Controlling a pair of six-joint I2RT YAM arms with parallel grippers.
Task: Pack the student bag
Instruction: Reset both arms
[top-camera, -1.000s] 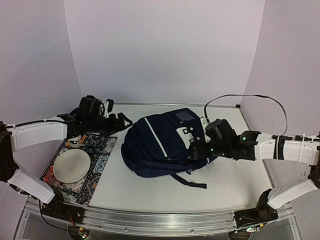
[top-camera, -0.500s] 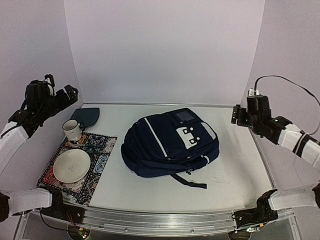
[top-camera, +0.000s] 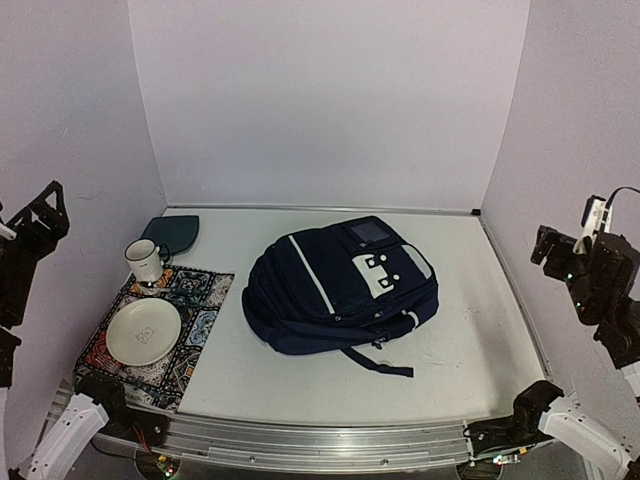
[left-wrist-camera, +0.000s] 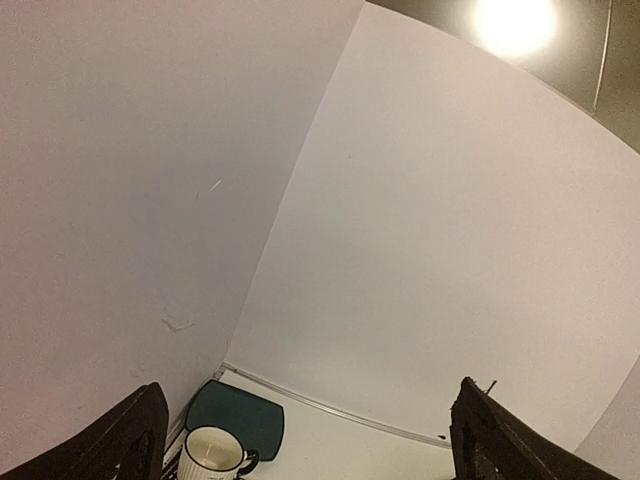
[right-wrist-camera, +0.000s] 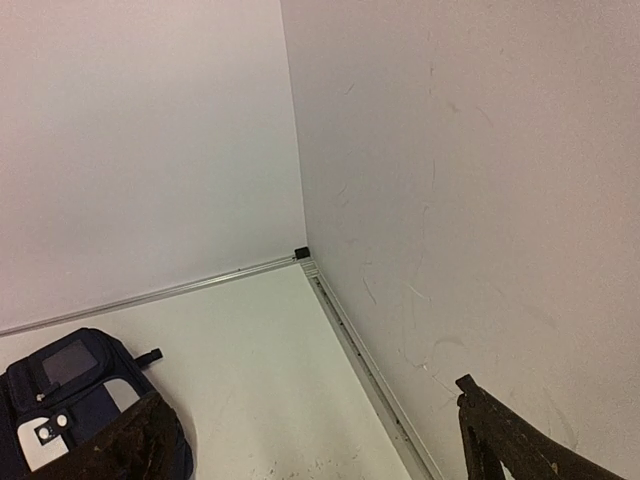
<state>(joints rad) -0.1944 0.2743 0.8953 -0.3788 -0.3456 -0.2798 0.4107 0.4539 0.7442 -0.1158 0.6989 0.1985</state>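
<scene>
Plainly, shows the student bag (top-camera: 340, 290) lying flat mid-counter (top-camera: 470, 330), front pocket up, one strap trailing toward the near edge. Also shows a mug (top-camera: 145, 260) and plate (top-camera: 143, 332) on a patterned mat (top-camera: 200, 320) left of it, with a teal pouch (top-camera: 172, 232) behind. Has left gripper (left-wrist-camera: 310, 440) and right gripper (right-wrist-camera: 320, 440) spread apart, empty, raised at the sides.

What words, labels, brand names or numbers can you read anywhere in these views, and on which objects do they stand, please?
No text is legible in any view.
student bag: its grey patch looks like a label, but is too small to read.
plate: faint mark at the centre, too blurred to read.
mug: nothing readable at this size.
placemat: ornamental pattern only, no letters made out.
</scene>
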